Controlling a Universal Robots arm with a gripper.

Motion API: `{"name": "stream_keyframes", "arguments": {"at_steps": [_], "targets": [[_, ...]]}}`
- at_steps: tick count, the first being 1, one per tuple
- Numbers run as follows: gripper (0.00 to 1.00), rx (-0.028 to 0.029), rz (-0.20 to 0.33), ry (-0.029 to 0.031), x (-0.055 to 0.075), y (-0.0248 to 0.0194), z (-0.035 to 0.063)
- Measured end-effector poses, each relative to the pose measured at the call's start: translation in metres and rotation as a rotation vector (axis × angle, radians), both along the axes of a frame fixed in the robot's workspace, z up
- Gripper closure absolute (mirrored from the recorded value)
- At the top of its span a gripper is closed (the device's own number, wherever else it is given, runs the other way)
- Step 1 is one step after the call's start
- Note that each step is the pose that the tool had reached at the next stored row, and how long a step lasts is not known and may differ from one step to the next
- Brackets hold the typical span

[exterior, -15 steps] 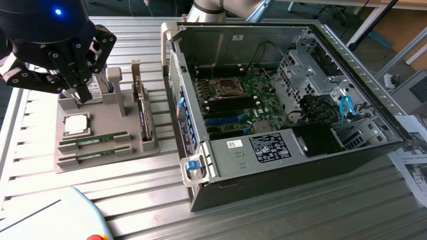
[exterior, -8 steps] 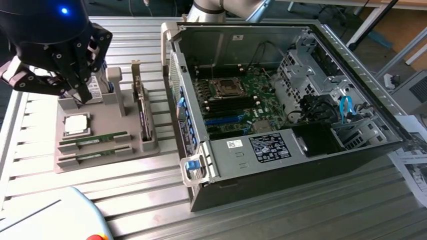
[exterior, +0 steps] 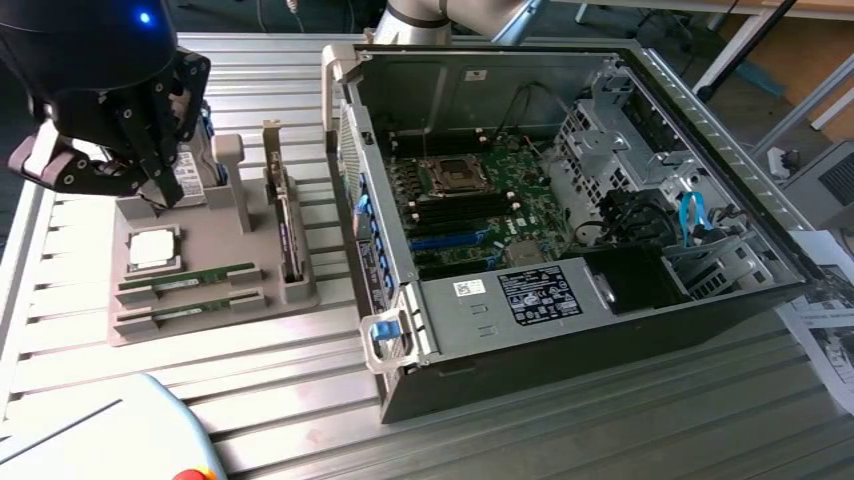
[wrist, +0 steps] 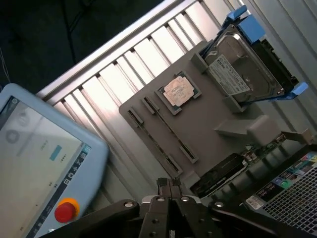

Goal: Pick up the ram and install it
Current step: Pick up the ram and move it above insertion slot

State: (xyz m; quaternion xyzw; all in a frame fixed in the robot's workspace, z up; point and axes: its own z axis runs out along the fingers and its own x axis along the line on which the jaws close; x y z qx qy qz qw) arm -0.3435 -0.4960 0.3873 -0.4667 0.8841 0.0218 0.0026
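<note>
Lying on its side with the panel off, the computer case (exterior: 587, 355) (wrist: 292, 206) takes up most of the ribbed aluminium table (exterior: 307, 400). Its green motherboard (exterior: 514, 165) shows a processor socket (exterior: 451, 172), black memory slots (exterior: 467, 207) and a blue slot (exterior: 447, 241). A black label (exterior: 541, 297) with white print sits on a metal cover, with a small white label (exterior: 469, 288) just beside it. In the wrist view, coloured stickers (wrist: 292, 171) show on the case. None of this writing can be read.

The black gripper (exterior: 170, 197) (wrist: 168, 184), with a blue light (exterior: 144, 17) on its body, hangs over the far end of the tray. Its jaws are pressed together with nothing between them.

A pale teach pendant (exterior: 120, 430) (wrist: 39, 148) with a red button (wrist: 64, 212) lies on the table near the tray; its screen marks are illegible.

The grey tray (exterior: 200, 328) (wrist: 218, 114) sits at the exterior view's left of the case. On it, a silver hard drive (wrist: 237, 69) stands in a blue carrier (wrist: 247, 22), its label print too small to read. A dark expansion card (exterior: 284, 225) (wrist: 218, 173) stands upright on the tray's edge nearest the case.

The ram rests in the tray as two green sticks, each in its own slot and lying side by side: the far ram stick (exterior: 194, 275) (wrist: 171, 130) and the near ram stick (exterior: 200, 302) (wrist: 152, 144). Neither touches the gripper.

The square silver processor (exterior: 151, 248) (wrist: 178, 90) lies flat just beside the far ram stick.
</note>
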Motion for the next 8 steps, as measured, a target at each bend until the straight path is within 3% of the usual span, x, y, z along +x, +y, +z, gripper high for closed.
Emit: {"name": "stream_keyframes", "arguments": {"at_steps": [8], "targets": [[0.89,-0.0001,0.156,0.0000,0.0000,0.0000,-0.0011]]}}
